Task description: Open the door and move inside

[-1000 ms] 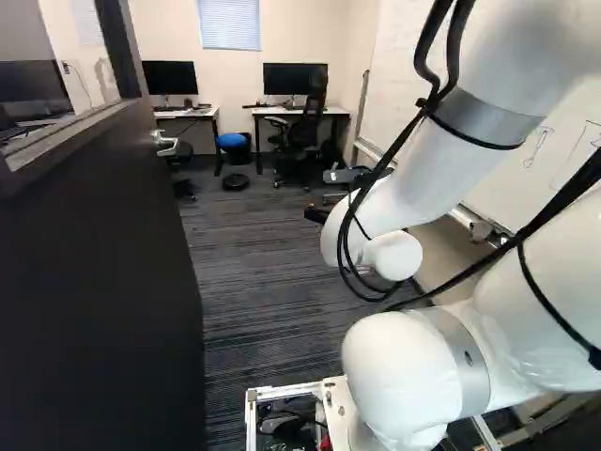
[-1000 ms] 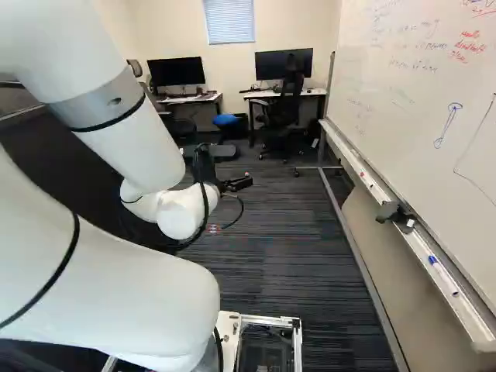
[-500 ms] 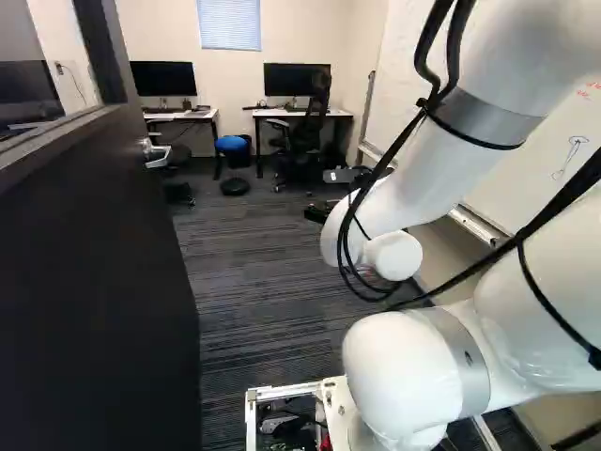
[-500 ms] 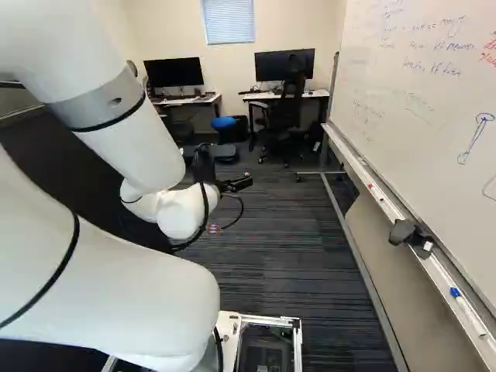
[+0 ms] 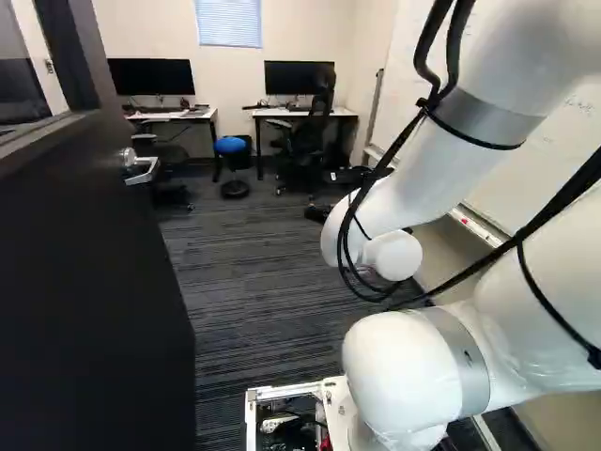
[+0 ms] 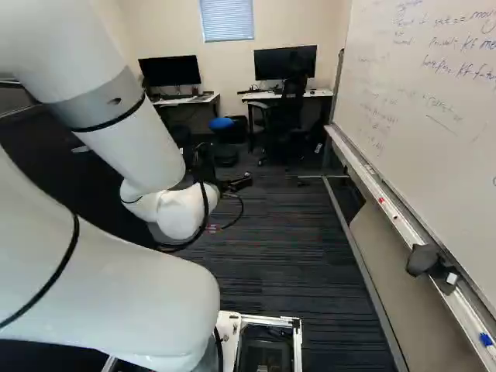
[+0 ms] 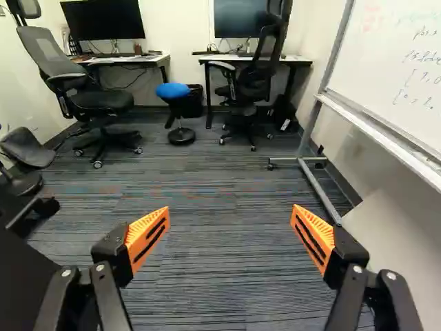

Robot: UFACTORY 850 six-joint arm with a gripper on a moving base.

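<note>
At the left of the left base view we have the door (image 5: 94, 282), dark and standing open, its face running alongside our base. Its silver lever handle (image 5: 141, 169) is near the free edge, well apart from our arm. Past that edge we see the left table (image 5: 195, 115) against the far wall, with a wide black monitor (image 5: 150, 77) on it; the wrist view shows a grey-backed office chair (image 7: 103, 100) in front of it. Next comes a stool (image 5: 230, 145) with a round blue seat and a dark round foot, below and between the two tables, and above it a window with a closed blind (image 5: 228, 23). The right table (image 5: 266, 113) carries a second monitor (image 5: 285, 78), and a black office chair (image 5: 308, 133) stands at its front.

Our white arm (image 5: 427, 188) reaches forward, low over the striped carpet (image 5: 254, 282). In the wrist view its jaws stand wide apart, the orange pads angled towards each other, holding nothing; carpet shows between them.

Furthest right we have the whiteboard (image 6: 434, 101) with handwriting on it, set on a grey metal frame. On its long tray (image 6: 395, 213) sit a dark grey object (image 6: 422, 260) and, nearer us, a blue-ended marker (image 6: 486, 339).
</note>
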